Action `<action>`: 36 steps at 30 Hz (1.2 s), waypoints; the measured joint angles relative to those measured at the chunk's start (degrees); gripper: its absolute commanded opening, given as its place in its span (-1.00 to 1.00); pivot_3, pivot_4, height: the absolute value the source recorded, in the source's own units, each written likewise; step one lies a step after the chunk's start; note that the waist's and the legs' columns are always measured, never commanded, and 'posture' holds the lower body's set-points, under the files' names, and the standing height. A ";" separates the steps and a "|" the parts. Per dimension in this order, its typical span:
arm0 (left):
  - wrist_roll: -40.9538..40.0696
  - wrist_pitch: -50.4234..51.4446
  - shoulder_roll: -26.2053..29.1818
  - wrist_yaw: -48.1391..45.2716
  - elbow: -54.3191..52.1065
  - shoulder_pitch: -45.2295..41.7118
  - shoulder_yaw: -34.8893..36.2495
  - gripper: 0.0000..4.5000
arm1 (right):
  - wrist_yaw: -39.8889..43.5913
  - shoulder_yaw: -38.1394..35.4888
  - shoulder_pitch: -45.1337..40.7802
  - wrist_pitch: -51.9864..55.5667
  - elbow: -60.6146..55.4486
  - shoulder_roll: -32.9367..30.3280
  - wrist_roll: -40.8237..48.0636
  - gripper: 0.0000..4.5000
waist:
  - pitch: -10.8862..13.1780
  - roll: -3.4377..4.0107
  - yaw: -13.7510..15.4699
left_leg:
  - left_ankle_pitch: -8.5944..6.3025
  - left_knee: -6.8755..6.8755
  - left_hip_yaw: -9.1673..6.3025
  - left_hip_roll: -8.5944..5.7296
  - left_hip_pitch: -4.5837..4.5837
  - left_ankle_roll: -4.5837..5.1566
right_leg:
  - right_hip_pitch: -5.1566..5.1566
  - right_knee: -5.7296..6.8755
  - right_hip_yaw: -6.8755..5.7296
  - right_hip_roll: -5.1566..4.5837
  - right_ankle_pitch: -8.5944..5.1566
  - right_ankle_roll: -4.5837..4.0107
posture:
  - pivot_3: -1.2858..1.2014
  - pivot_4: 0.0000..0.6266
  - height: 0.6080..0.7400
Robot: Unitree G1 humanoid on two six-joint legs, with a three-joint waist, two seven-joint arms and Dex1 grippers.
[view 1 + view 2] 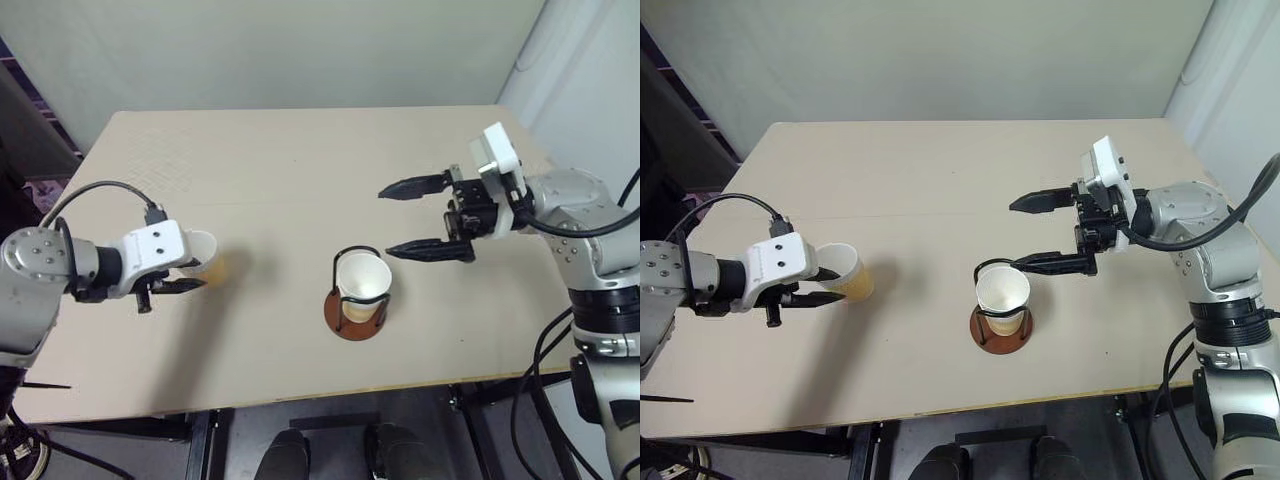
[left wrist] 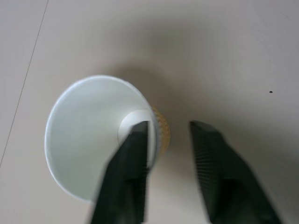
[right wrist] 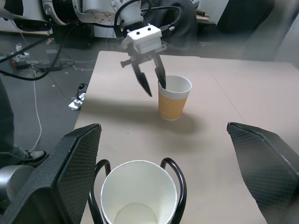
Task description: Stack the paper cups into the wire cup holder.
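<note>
Item 1: wire cup holder (image 1: 1002, 325), round reddish-brown base with black wire loops, standing near the front edge of the beige table (image 1: 940, 180); it holds 1 upright paper cup (image 1: 1002, 293), white inside, rim above the loops. Item 2: a second paper cup (image 3: 174, 97), tan-orange wall, upright on the table's left side, well apart from the holder. Item 3: left gripper (image 2: 169, 140), jaws narrowed across that cup's rim, 1 finger (image 2: 135, 149) inside the cup and the other outside its wall; whether the wall is actually pinched cannot be told. Item 4: right gripper (image 1: 425, 217), jaws spread wide and holding nothing, hovering just beyond the holder on its right side.
</note>
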 measured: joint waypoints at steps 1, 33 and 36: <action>0.13 0.00 -0.01 -0.13 0.31 -0.09 -0.06 -0.88 | -0.04 0.00 0.07 0.00 -0.09 -0.21 0.00 1.00 | 0.00 0.00 0.00 | 0.00 0.00 0.00 0.00 0.00 0.00 | 0.00 0.00 0.00 0.00 0.00 0.00 | 0.03 -0.52 1.00; -17.42 0.04 -24.46 -15.56 -0.71 -37.25 -14.15 -0.98 | 1.12 -12.12 14.95 -1.89 -6.69 -19.47 1.54 1.00 | 0.00 0.02 0.63 | 0.47 0.63 0.22 -0.14 -0.23 0.59 | 0.36 -0.20 0.10 -0.17 0.40 0.85 | 0.03 -0.52 1.00; -15.29 -1.73 -26.15 -17.37 0.97 -37.58 -16.18 -0.98 | -0.40 -13.83 16.86 -1.30 -8.99 -20.28 1.90 1.00 | 0.00 0.02 0.71 | 0.43 0.67 0.23 -0.15 -0.28 0.64 | 0.41 -0.27 0.10 -0.18 0.39 0.96 | 0.03 -0.52 1.00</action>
